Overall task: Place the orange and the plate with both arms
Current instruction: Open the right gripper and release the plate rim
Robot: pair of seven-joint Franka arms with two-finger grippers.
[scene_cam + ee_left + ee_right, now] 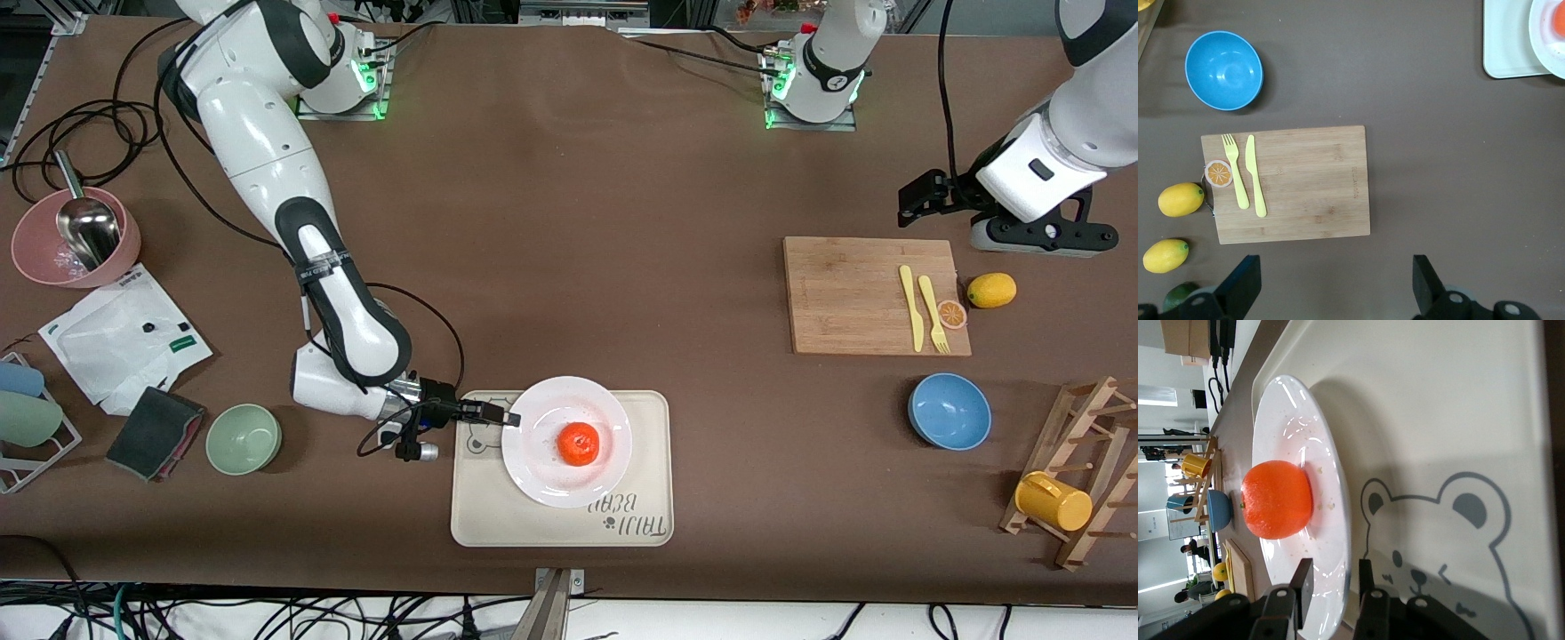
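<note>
The orange (579,444) lies in the middle of the white plate (542,480), which rests on the beige bear tray (480,516) near the front camera. My right gripper (511,416) is at the plate's rim toward the right arm's end. In the right wrist view its fingers (1303,577) straddle the rim (1338,520), one above and one below, with small gaps, so it is open. The orange (1277,500) sits just past them. My left gripper (920,197) is open and empty, up over bare table by the cutting board (1291,183), and waits.
The cutting board (867,298) holds a yellow knife, a fork and an orange slice; a lemon (991,290) lies beside it. A blue bowl (949,411), a wooden rack with a yellow mug (1053,500), a green bowl (244,438) and a pink bowl (76,238) stand around.
</note>
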